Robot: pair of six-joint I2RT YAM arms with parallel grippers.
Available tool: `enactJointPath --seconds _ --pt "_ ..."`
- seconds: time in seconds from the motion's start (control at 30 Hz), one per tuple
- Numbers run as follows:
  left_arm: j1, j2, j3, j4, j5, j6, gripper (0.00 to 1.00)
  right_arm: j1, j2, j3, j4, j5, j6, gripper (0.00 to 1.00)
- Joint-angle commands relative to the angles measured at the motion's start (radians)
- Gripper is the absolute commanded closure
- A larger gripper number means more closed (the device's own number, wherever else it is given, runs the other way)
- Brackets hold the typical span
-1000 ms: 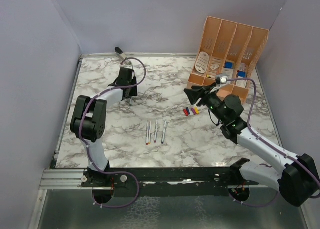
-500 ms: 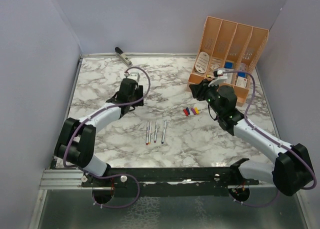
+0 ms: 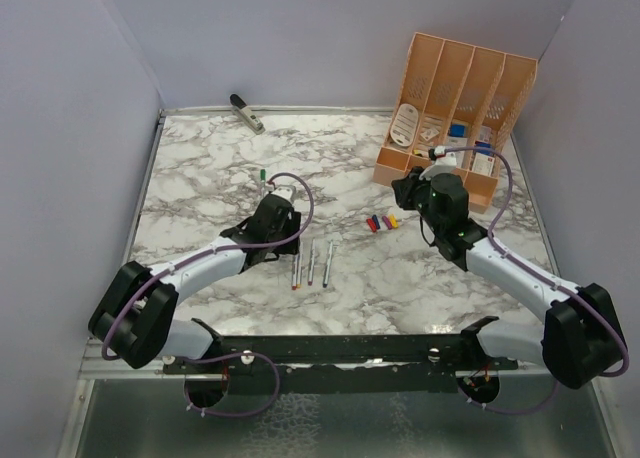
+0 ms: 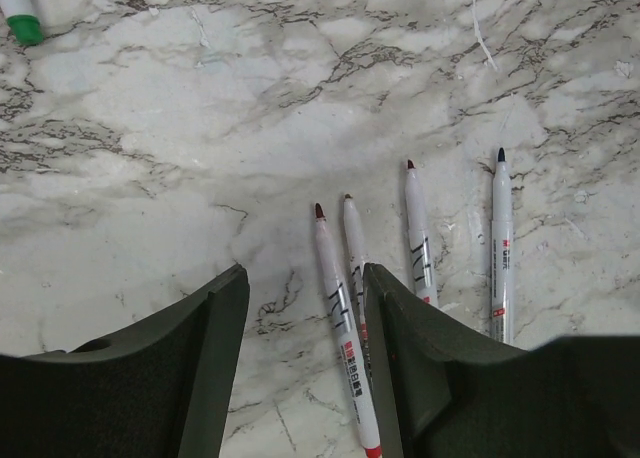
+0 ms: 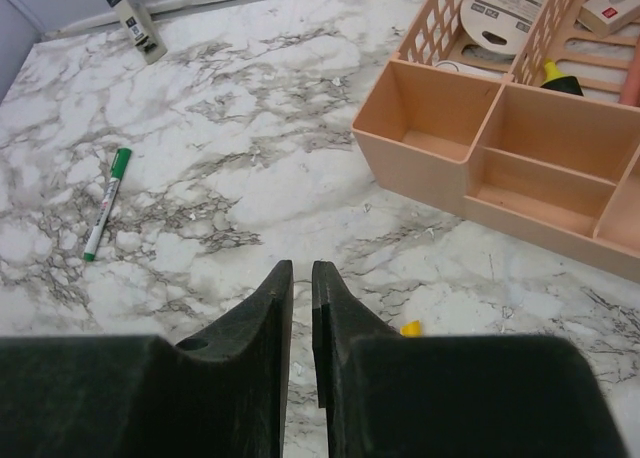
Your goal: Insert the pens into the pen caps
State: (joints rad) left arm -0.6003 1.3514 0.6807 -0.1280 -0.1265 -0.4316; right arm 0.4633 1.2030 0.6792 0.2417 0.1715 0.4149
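Though the pens (image 4: 345,328) bear printed characters, none is legible.

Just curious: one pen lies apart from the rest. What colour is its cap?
Green. The lone pen shows best in the right wrist view.

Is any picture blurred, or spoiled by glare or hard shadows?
Top external view: even light, sharp, no glare on the white marble table. Left wrist view: thin silvery-white pens sharp. Right wrist view: peach plastic organiser crisp, no hard shadows.

A robot lab test cell: plain lilac walls (image 3: 60,128) box in a marble-print table (image 3: 200,168).
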Motion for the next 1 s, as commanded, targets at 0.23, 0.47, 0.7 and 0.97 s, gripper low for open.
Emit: enactJointPath --seconds 0.23,0.47,0.7,0.97 --pt "-0.063 -0.018 -0.045 -0.035 -0.066 -0.092 0.52 0.000 0.012 -0.018 0.010 0.003 0.030 0.88" --pt "-0.089 -0.006 -0.042 -0.050 -0.105 -0.122 0.54 0.000 0.017 -0.029 0.017 -0.023 0.036 0.90" --pt "-0.102 0.021 -0.037 -0.061 -0.135 -0.137 0.55 0.000 0.011 -0.036 0.020 -0.029 0.039 0.90" --pt "-0.114 0.044 -0.017 -0.071 -0.151 -0.141 0.55 0.000 -0.001 -0.038 0.021 -0.041 0.041 0.91"
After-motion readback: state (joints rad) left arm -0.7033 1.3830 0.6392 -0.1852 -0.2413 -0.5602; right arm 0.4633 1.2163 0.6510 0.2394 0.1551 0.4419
